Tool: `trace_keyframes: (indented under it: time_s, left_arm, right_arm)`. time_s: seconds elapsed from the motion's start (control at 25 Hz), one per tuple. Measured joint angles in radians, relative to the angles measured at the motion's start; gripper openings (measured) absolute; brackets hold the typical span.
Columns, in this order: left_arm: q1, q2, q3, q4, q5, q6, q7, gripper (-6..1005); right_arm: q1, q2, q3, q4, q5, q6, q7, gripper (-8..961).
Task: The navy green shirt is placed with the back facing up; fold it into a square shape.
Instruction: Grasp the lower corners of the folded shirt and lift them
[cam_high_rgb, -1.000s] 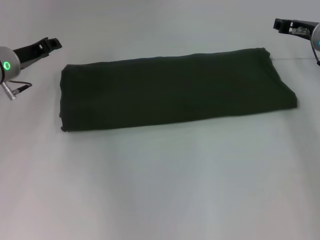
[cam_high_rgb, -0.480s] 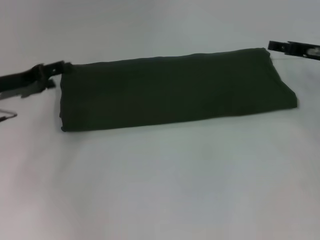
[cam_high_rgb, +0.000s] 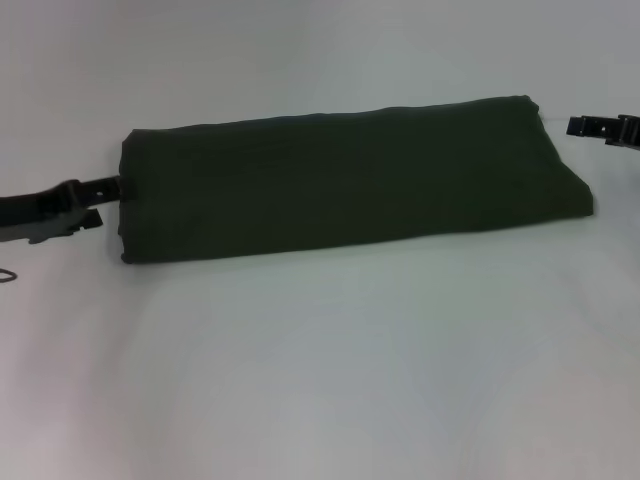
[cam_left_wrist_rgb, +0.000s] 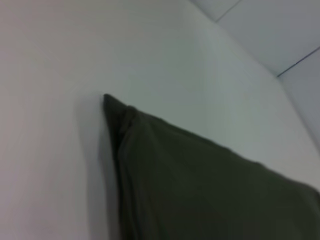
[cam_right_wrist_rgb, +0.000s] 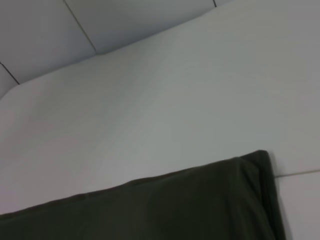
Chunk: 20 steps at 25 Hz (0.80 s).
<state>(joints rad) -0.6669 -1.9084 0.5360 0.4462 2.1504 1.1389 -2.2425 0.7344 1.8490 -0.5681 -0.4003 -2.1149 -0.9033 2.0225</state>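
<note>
Left gripper (cam_high_rgb: 105, 185): lowered since the earlier frames, now seen at the left edge of the frame, its tip at the shirt's left end; jaws open. Navy green shirt (cam_high_rgb: 350, 180): soft matte cloth, folded into a long band, laid across frame centre on the pale smooth bench (cam_high_rgb: 330, 370), position unchanged. Right gripper (cam_high_rgb: 590, 127): dropped lower at upper right, beside the shirt's far right corner; jaw state cannot be told.
</note>
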Motion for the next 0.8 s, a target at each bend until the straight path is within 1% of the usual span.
trace_keyframes:
  time_s: [0.28,0.64,0.8]
  left_arm:
    - [-0.014,-0.026,0.144,-0.010,0.000,-0.129,-0.020,891]
    - [-0.013,-0.034,0.165,-0.017,0.000,-0.154,-0.021,891]
    - [-0.020,-0.043,0.169,-0.024,0.000,-0.153,-0.019,891]
  right_arm:
    - [-0.009,-0.008,-0.012,0.000,-0.001,-0.006,0.008,776]
    - [-0.011,-0.010,-0.014,0.008,-0.002,0.000,0.009,775]
    - [-0.012,-0.009,-0.015,0.010,-0.002,0.005,0.009,773]
